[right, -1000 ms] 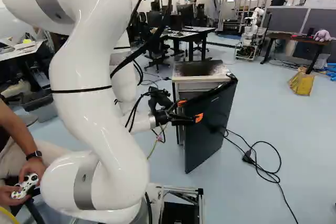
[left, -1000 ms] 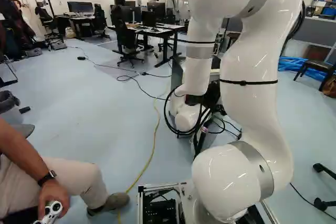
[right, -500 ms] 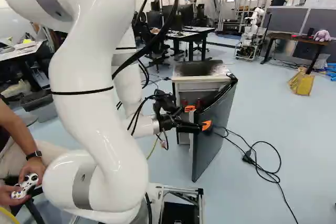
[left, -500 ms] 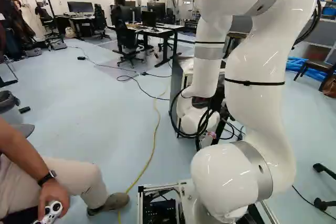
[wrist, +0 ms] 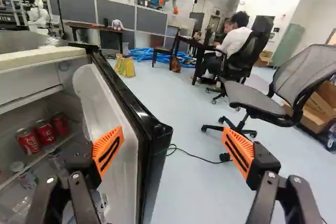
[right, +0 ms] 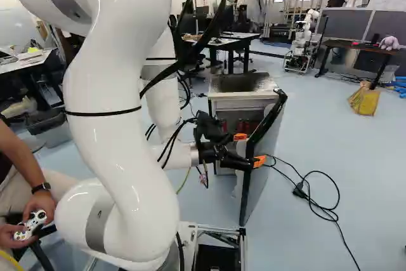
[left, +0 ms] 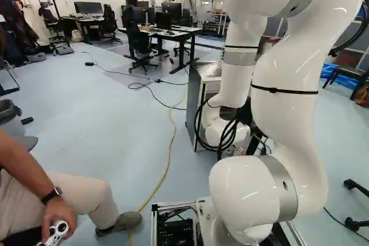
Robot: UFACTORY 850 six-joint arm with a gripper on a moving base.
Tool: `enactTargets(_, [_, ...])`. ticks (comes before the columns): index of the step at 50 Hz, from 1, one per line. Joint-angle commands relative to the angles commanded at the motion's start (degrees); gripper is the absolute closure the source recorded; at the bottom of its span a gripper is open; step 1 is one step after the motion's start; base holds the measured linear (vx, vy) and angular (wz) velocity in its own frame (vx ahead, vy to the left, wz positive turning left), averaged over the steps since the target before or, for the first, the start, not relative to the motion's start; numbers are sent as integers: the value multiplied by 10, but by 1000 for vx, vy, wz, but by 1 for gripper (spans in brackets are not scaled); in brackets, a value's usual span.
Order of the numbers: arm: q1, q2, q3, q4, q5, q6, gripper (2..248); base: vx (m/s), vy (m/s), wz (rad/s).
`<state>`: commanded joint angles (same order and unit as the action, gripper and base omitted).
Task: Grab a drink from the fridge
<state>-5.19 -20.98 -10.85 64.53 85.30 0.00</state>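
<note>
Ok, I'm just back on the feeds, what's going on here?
The arm has its open gripper straddling the edge of the fridge door, one finger on the inner side, the other out beyond the outer face. The door stands open, and three red cans sit on a shelf inside; no drink is in the gripper. A seated person's hand holds a game controller.
</note>
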Motion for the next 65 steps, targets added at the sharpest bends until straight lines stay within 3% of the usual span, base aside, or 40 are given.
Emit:
enactTargets(32, [-109, -16, -29, 0, 0, 0, 3, 0, 0, 0])
enactTargets(65, [-216, -60, -108, 0, 0, 0, 3, 0, 0, 0])
